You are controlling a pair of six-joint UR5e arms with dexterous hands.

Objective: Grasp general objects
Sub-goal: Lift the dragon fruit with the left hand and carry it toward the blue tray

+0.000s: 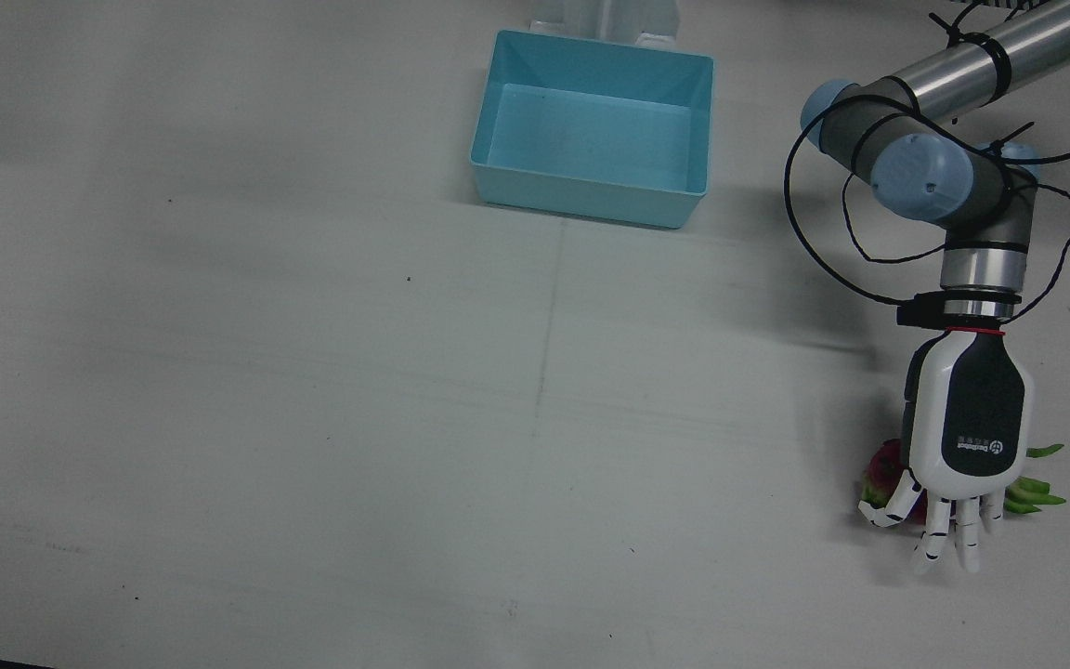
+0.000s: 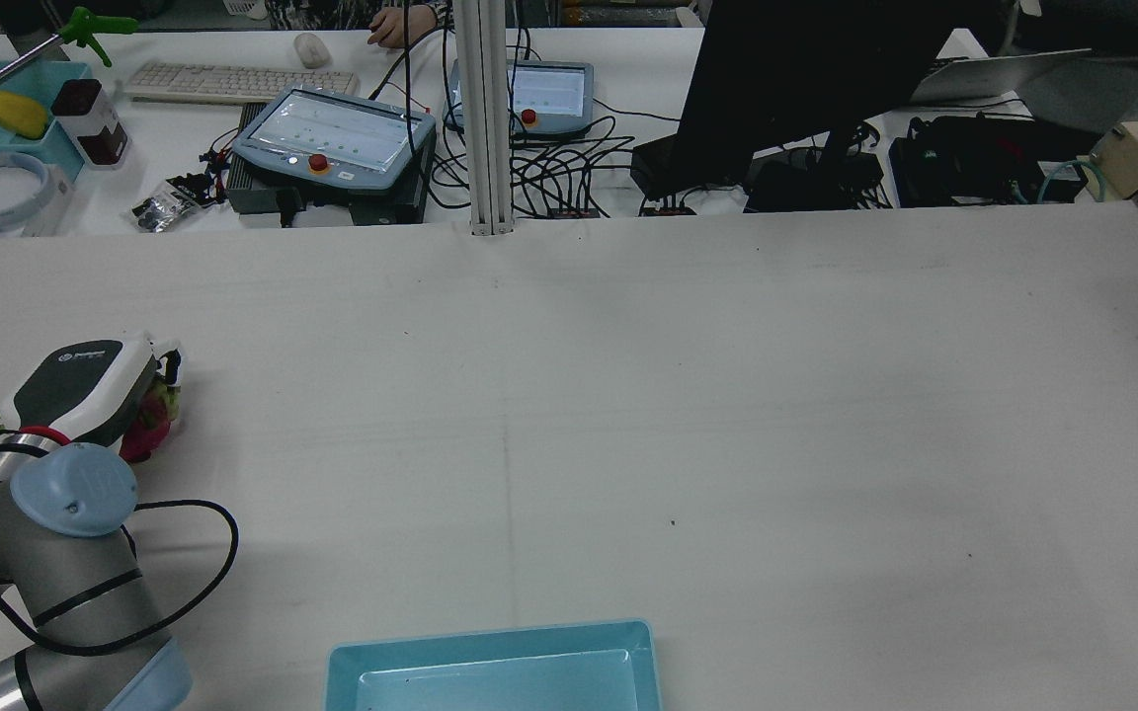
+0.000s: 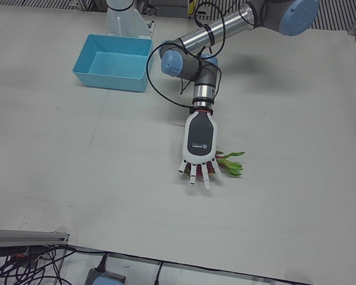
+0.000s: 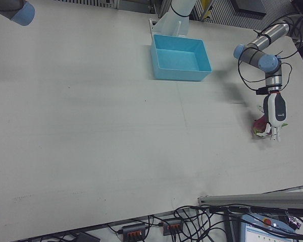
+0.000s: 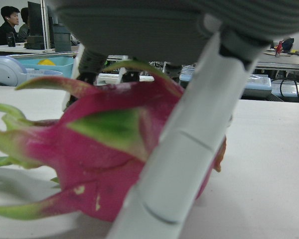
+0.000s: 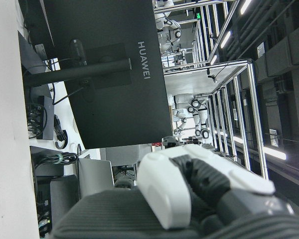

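Left hand: my white-and-black many-fingered left hand [image 1: 966, 444] lies palm-down over the fruit near the operators' edge of the worktop, fingers spread and pointing away from the robot.
Left hand state: I see the fingers apart and draped over and around the fruit; one white finger [image 5: 184, 149] crosses in front of its skin in the left hand view. I cannot tell whether the fingers actually press on it, so I cannot call it a hold.
Task's thing: a magenta dragon fruit with green leafy scales [image 1: 882, 467] rests on the worktop under the palm. In the front view its red body shows at the hand's left side, and its green tips [image 1: 1037, 491] stick out at the hand's right.
Fruit close up: in the left hand view the fruit [image 5: 104, 159] sits on the surface, body pink, scales green and curling.
Left arm: the silver arm with pale blue joint caps [image 3: 181, 59] reaches from the pedestal side down to the wrist above the fruit, a black cable looped round it.
Right hand: only its own camera shows it, a white and dark grey shape [image 6: 189, 191] raised before a black monitor; I cannot tell how far it is spread.
Worktop: plain white surface [image 1: 312, 418].
Bin: an open light blue rectangular plastic bin [image 1: 593, 128] stands near the pedestals, well apart from the fruit.
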